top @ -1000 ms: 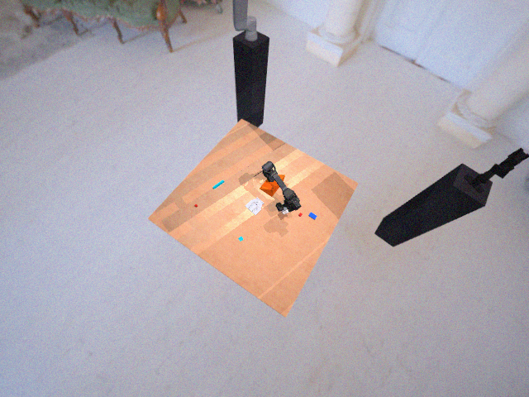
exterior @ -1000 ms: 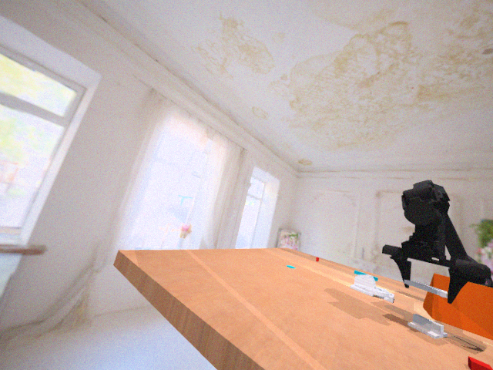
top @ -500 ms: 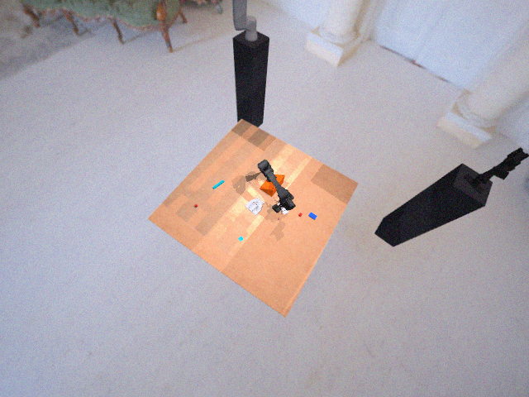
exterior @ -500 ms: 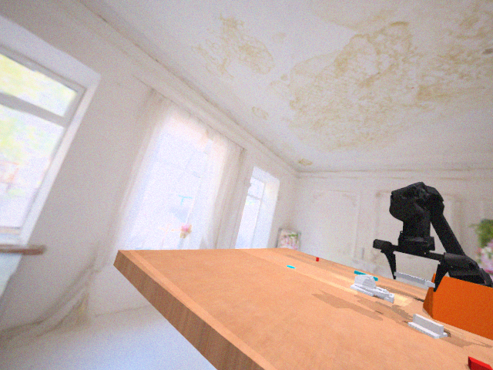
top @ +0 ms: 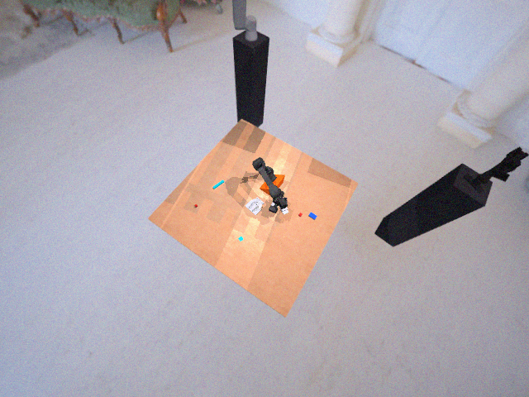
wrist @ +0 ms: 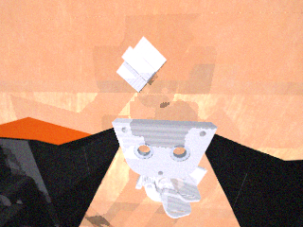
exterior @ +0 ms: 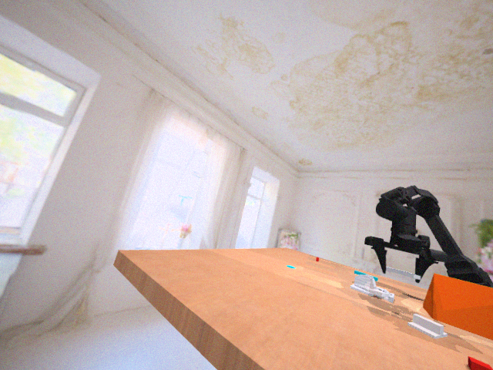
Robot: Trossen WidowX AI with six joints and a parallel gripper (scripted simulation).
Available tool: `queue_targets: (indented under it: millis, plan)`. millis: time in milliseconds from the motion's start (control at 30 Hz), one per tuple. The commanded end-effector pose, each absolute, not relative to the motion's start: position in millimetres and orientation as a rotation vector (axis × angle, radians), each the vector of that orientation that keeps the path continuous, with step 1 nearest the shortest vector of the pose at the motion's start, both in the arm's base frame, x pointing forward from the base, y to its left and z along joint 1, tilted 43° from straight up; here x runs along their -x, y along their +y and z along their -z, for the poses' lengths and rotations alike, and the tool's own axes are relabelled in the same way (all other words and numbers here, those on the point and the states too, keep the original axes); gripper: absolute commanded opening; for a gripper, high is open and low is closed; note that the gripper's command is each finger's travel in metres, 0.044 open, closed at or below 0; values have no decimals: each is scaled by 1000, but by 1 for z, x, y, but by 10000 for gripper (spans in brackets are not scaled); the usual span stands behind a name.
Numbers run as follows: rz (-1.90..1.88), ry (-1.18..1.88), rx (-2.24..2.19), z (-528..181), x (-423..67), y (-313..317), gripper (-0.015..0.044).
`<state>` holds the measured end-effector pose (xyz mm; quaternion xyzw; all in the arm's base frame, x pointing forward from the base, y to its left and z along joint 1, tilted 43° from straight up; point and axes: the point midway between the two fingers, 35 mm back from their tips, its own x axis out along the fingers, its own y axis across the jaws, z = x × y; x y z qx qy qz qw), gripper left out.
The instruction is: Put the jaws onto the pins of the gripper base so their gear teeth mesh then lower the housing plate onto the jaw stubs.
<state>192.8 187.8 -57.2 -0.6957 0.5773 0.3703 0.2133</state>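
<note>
My gripper (exterior: 400,276) (wrist: 161,131) is shut on the housing plate (exterior: 404,273) (wrist: 161,161), a white plate with two round holes. It holds the plate roughly level above the table, between the white stand and the gripper base. The gripper base (top: 254,206) (exterior: 368,290) lies on the table with white jaw parts (wrist: 175,207) on it. In the wrist view the plate hides much of the base. Whether both jaws sit on their pins with teeth meshed cannot be told. The white stand (top: 285,211) (exterior: 427,325) (wrist: 143,61) is empty.
An orange block (top: 278,181) (exterior: 461,306) (wrist: 38,131) stands beside the arm. A red cube (top: 300,214) and a blue block (top: 312,216) lie past the stand. A cyan bar (top: 218,184), a cyan piece (top: 240,238) and another red cube (top: 196,206) lie farther off.
</note>
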Motion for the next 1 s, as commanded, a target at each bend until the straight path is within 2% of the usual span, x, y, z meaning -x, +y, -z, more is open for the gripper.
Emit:
queue_targets:
  millis: [0,967]
  plan:
    - [-1139,1580,2008,49,-198,177,351]
    - [-1968,1244,2443,-7,-225,108,351]
